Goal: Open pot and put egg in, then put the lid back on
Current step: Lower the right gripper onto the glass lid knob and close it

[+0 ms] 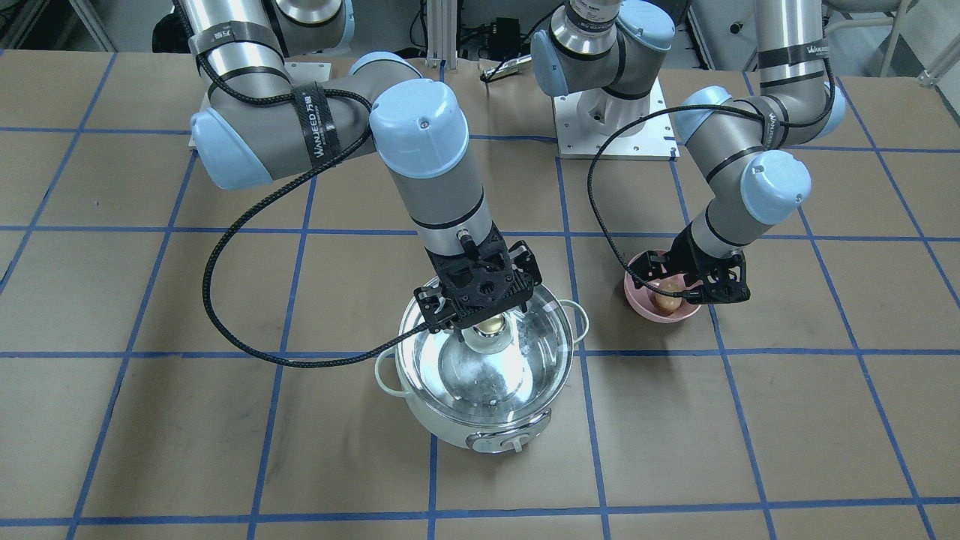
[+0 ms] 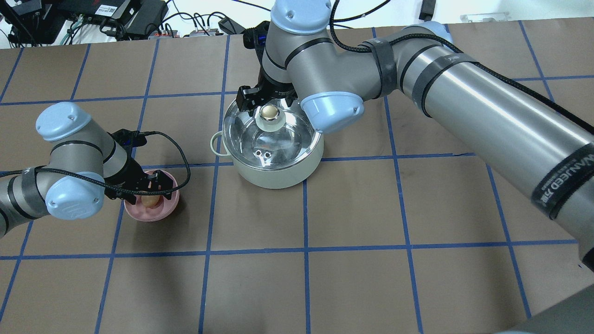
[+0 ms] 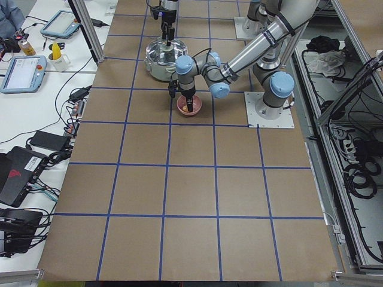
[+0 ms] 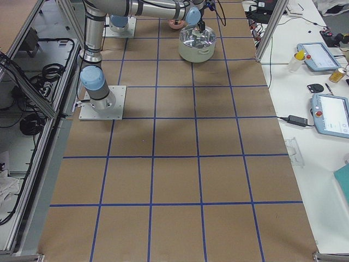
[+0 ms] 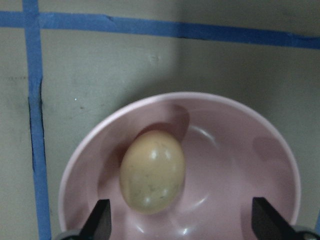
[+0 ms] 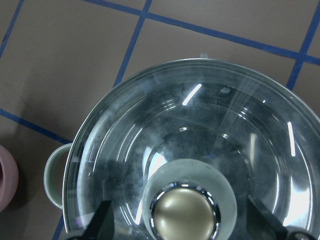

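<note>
The pale mint pot [image 2: 278,172] stands mid-table with the glass lid [image 2: 287,139] seated on it. My right gripper [image 2: 269,104] is open and hangs over the lid's gold-topped knob [image 6: 187,212], one finger on each side without touching it. The tan egg [image 5: 152,172] lies in a small pink bowl [image 5: 240,135] to the pot's left in the overhead view. My left gripper [image 5: 180,222] is open and low over the bowl. Its fingertips [image 5: 100,220] are spread wide, with the egg between them nearer the left one.
The right arm's black cable [image 1: 225,300] loops low over the table beside the pot. The pot's control knob [image 1: 515,444] faces away from the robot. The arm base plate [image 1: 611,124] is behind the bowl. Tablets [image 4: 322,54] lie on a side bench.
</note>
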Motion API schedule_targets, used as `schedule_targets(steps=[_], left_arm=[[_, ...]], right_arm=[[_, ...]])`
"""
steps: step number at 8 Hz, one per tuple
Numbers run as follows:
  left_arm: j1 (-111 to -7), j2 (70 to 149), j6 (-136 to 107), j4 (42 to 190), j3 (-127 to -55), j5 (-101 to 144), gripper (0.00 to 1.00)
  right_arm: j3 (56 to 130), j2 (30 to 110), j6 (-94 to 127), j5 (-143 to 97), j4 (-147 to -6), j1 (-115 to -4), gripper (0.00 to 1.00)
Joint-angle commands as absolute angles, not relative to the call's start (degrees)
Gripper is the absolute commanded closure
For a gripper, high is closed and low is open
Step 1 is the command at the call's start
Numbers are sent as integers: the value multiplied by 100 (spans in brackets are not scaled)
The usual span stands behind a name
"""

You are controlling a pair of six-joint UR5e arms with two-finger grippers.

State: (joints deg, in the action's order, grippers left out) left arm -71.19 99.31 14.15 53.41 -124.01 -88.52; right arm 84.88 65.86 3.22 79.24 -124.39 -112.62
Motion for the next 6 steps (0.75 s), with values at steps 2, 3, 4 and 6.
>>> schedule_targets(steps=[2, 3, 4, 6], left_arm=[[-7119, 9976, 1415, 5186, -12393, -8859, 0], [-7119, 9976, 1415, 5159, -12393, -8859, 0], [-7119, 9976, 1415, 5037, -12410, -8868, 0], [-7119, 9976, 1406, 5036, -12410, -8860, 0]], right_arm=[[8499, 6574, 89, 7997, -12244, -11329, 12], [8499, 6566, -182, 8042, -12226, -11329, 20], [8508, 6557, -254, 8042, -12226, -11329, 23], [8490, 6565, -386, 8059, -12155, -11329, 34]])
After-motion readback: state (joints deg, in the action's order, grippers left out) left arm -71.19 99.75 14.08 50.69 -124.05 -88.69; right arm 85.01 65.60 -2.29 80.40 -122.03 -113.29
